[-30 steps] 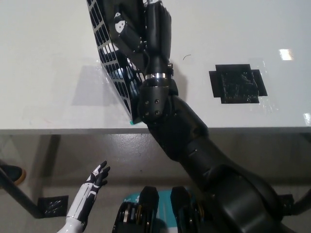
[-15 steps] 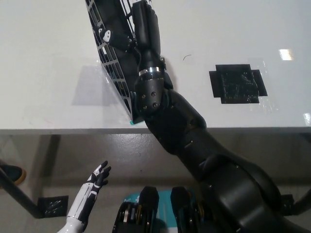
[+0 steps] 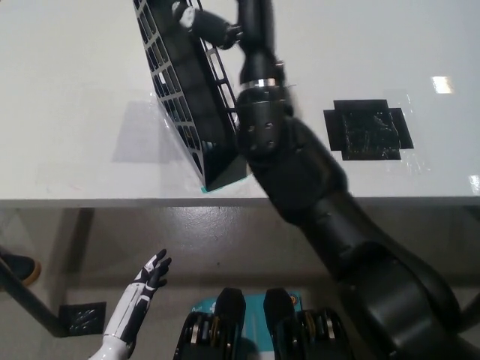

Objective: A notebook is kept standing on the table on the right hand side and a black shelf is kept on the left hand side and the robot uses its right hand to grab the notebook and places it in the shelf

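**Right arm reaches over the shelf**

At 7 o'clock, below the worktop (image 3: 75, 112) edge, the white left hand (image 3: 150, 274) rests with fingers apart, holding nothing. At 11 o'clock the black mesh shelf (image 3: 184, 97) stands on the worktop near its front edge. The black right arm rises from 5 o'clock, and the right hand (image 3: 217, 26) sits at 12 o'clock over the shelf's top; whether its fingers are apart or together, I cannot tell. I can't make out the notebook. A black tape patch (image 3: 367, 129) lies at 2 o'clock.

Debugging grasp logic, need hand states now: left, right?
Left hand: open, holding nothing, low beside the table.
Right hand: at the top of the black shelf; grip cannot be told.
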{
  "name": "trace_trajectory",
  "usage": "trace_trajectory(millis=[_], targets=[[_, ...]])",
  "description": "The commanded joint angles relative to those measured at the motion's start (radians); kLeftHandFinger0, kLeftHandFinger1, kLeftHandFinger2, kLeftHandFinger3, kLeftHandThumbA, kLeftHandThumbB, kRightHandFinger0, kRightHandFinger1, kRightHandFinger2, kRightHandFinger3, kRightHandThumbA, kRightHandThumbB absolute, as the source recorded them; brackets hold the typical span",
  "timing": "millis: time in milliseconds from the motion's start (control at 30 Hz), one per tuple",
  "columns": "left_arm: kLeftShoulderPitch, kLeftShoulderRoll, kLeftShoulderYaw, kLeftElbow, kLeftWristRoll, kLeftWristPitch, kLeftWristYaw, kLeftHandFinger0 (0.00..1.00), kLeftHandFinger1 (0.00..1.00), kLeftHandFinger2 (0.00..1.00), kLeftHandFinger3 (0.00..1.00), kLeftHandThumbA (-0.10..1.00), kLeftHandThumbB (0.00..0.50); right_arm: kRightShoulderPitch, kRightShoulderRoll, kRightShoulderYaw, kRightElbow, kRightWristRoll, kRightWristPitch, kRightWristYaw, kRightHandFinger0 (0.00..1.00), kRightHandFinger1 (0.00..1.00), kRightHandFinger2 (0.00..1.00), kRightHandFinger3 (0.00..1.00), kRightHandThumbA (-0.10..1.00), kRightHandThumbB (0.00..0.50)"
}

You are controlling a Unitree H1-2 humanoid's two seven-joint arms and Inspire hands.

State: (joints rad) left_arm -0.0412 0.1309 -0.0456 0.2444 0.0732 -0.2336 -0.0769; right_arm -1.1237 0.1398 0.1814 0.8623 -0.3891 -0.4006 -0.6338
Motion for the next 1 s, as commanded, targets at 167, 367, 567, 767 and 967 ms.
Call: trace_trajectory(millis=[167,367,567,767,967], targets=[[-0.014,0.025,0.003,-0.028,0.016,-0.016,0.0,1.0,1.0,1.0,1.0,1.0,0.117,0.173,-0.269,-0.098,-1.023,0.046,0.285,0.308,1.0,1.0,1.0,1.0,1.0,0.307],[-0.022,0.021,0.007,-0.02,0.001,-0.012,-0.003,1.0,1.0,1.0,1.0,1.0,0.146,0.401,-0.345,-0.102,-1.361,0.128,0.328,0.352,1.0,1.0,1.0,1.0,1.0,0.297],[-0.022,0.022,0.006,-0.014,0.004,-0.011,-0.004,1.0,1.0,1.0,1.0,1.0,0.165,0.647,-0.321,-0.049,-1.508,0.051,0.261,0.331,1.0,1.0,1.0,1.0,1.0,0.275],[-0.016,0.021,0.004,-0.013,0.012,-0.016,0.002,1.0,1.0,1.0,1.0,1.0,0.175,0.899,-0.288,0.001,-1.474,0.031,0.157,0.288,1.0,1.0,1.0,1.0,1.0,0.251],[-0.011,0.018,0.005,-0.006,0.009,-0.025,0.003,1.0,1.0,1.0,1.0,1.0,0.187,1.049,-0.292,-0.002,-1.307,0.036,0.044,0.249,1.0,1.0,1.0,1.0,1.0,0.177]])
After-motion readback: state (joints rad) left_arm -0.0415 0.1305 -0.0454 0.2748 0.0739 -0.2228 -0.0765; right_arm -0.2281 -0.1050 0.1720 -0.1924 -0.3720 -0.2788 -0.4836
